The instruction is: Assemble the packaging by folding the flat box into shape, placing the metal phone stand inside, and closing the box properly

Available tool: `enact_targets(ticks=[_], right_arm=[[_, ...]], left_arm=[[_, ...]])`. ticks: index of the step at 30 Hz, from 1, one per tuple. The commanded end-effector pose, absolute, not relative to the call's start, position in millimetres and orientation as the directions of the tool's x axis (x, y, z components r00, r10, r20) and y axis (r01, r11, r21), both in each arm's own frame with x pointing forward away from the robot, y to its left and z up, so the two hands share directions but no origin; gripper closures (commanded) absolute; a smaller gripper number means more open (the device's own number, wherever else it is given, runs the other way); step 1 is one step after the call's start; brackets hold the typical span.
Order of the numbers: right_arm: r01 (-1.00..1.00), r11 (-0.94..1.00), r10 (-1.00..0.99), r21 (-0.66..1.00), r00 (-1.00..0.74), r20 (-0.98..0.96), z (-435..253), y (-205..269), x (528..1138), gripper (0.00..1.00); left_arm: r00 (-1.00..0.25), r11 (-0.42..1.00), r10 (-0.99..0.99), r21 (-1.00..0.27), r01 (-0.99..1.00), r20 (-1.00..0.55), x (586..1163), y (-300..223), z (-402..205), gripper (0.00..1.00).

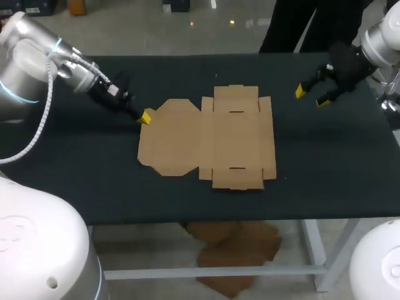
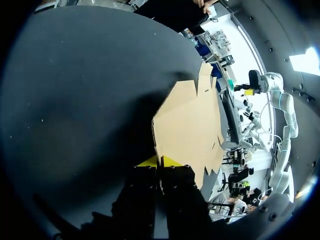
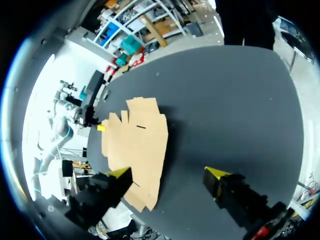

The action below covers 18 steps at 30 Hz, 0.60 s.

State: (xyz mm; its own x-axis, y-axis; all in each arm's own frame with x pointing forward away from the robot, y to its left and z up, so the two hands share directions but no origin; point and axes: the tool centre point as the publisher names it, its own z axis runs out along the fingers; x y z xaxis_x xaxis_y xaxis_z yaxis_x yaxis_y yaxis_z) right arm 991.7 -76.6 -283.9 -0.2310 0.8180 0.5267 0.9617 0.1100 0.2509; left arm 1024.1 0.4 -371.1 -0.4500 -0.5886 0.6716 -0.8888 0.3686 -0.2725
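Flat box [image 1: 219,140]: plain brown cardboard, die-cut, notched flaps, two thin slots, lying unfolded mid worktop [image 1: 325,162], which is matte black. The left wrist view shows what the head view hides: my left claw [image 2: 159,161] is nearly closed, both yellow tips pinching the flap corner on that arm's side. My right claw [image 1: 310,95] is spread wide, holds nothing, and hangs over bare worktop well apart from the box.

Table [image 1: 94,187] w/ a matte black top fills most of the head view. Pale grey metal frame shows below its front edge, incl. a leg [image 1: 314,250] at right and a crossbar [image 1: 144,273]. Floor [image 1: 156,25] beyond the far edge is grey and glossy w/ small light reflections.
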Motion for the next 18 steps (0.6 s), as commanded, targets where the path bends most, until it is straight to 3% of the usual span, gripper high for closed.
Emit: enact_targets(ticks=[1, 18], right_arm=[[0.962, 0.11, 0.818, 0.25, -0.231, 0.527, -283.2, -77.0, 991.3, 0.0], [0.962, 0.11, 0.818, 0.25, -0.231, 0.527, -283.2, -77.0, 991.3, 0.0]], left_arm=[[-0.463, 0.626, -0.593, 0.016, -0.779, 0.659, 1038.6, -5.6, -368.9, 1.0], [-0.582, 0.754, -0.588, 0.12, -0.646, 0.561, 1053.3, -14.4, -371.0, 1.0]])
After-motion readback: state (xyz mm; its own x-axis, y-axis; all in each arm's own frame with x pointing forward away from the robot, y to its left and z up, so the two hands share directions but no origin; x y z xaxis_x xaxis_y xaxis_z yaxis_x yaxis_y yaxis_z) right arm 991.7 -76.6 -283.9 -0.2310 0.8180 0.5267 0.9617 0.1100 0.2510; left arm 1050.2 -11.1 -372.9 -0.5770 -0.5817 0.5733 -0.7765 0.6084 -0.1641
